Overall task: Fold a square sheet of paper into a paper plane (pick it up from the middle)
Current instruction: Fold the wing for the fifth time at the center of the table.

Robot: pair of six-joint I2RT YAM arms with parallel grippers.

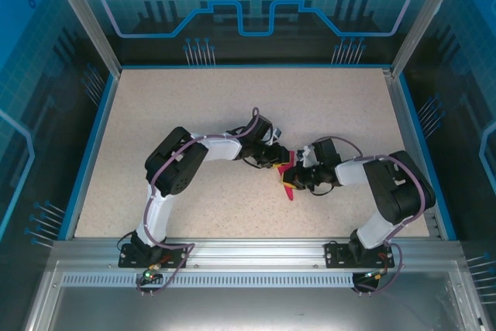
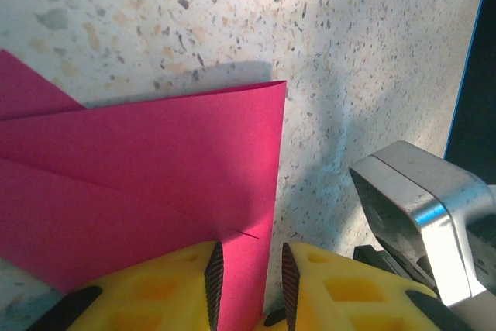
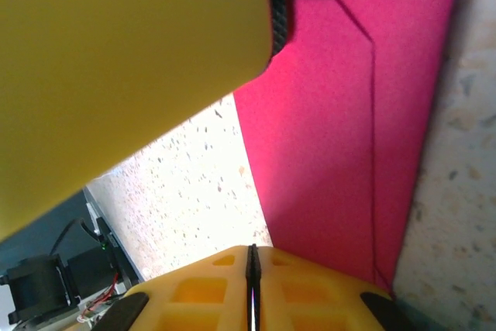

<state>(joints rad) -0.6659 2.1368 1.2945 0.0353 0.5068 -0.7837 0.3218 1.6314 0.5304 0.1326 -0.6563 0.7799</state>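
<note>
The square sheet of paper (image 1: 288, 184) is magenta-pink and folded into layered flaps with straight creases. It stands between both grippers at the table's middle. In the left wrist view the paper (image 2: 155, 168) runs between my left gripper's (image 2: 248, 257) yellow fingers. It lies against the left pad, and a gap separates its edge from the right pad. My left gripper (image 1: 279, 162) is open. My right gripper (image 3: 252, 252) is nearly shut at the paper's (image 3: 341, 129) lower edge, and no pink shows in the seam of the pads. My right gripper (image 1: 297, 181) faces the left one.
A yellow finger (image 3: 116, 60) of the left gripper looms large at the upper left of the right wrist view. A silver part of the right arm (image 2: 418, 207) sits close beside my left fingers. The speckled table (image 1: 232, 106) has a blue raised border (image 1: 93, 145).
</note>
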